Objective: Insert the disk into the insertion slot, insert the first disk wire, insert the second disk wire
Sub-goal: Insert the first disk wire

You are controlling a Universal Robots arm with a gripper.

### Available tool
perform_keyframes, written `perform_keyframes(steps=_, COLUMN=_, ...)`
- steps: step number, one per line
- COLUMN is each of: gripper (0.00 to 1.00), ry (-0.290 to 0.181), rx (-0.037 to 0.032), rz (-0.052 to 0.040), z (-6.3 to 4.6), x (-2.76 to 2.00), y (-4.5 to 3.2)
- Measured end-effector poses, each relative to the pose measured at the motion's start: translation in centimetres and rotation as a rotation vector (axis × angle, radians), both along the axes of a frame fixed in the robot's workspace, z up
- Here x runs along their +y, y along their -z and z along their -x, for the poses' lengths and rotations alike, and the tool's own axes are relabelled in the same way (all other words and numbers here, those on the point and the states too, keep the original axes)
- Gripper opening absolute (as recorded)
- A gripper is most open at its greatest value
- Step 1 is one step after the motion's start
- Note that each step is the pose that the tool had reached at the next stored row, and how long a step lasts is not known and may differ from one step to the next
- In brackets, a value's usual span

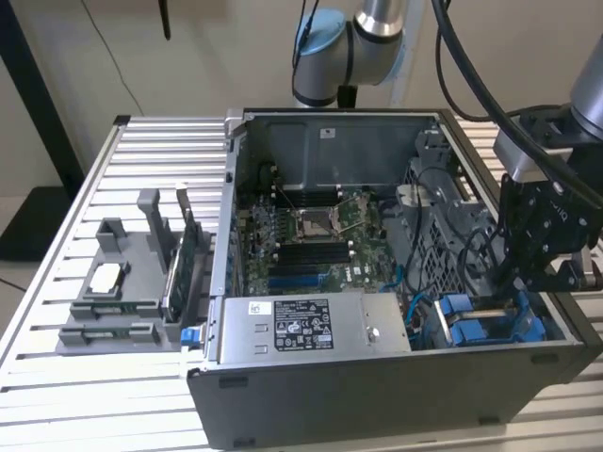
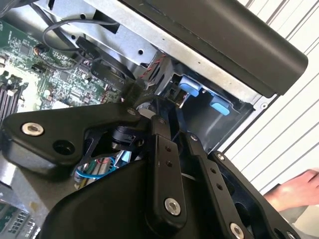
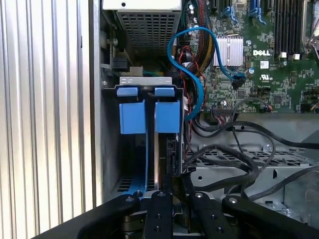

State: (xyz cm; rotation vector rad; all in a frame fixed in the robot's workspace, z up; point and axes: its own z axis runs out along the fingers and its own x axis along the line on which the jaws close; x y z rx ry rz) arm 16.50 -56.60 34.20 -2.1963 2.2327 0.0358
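Blue-framed, the disk (image 3: pixel 168 149) stands edge-on in the slot (image 3: pixel 130 162), beside the fingers of our gripper (image 3: pixel 172 178); we judge it stiff, weighty, shock-sensitive, best held by its frame.

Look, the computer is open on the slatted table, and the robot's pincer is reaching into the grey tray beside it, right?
Not quite. The computer is open on the slatted table, but the pincer is not at the grey tray. The exterior view shows it inside the computer, at the drive bay with blue fittings on that view's right.
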Motion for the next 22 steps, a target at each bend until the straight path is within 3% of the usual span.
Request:
perform_keyframes(steps=3, gripper=0.19, ry=0.000, rx=-0.0043, rz=0.0005, z=0.00, x=0.00, y=0.14)
perform_keyframes(steps=12, gripper=0.19, ry=0.003, rx=-0.0059, rz=-0.0014, z=0.01, x=0.03, y=0.42)
perform_keyframes(steps=18, gripper=0.19, ry=0.004, rx=-0.0074, rz=0.0060, z=0.01, x=0.03, y=1.02)
perform_keyframes(steps=21, gripper=0.21, ry=0.004, rx=-0.0073, rz=0.0057, z=0.03, x=0.02, y=0.87)
perform_keyframes(steps=22, gripper=0.27, ry=0.004, rx=-0.0073, rz=0.0062, z=0.05, x=0.03, y=0.70)
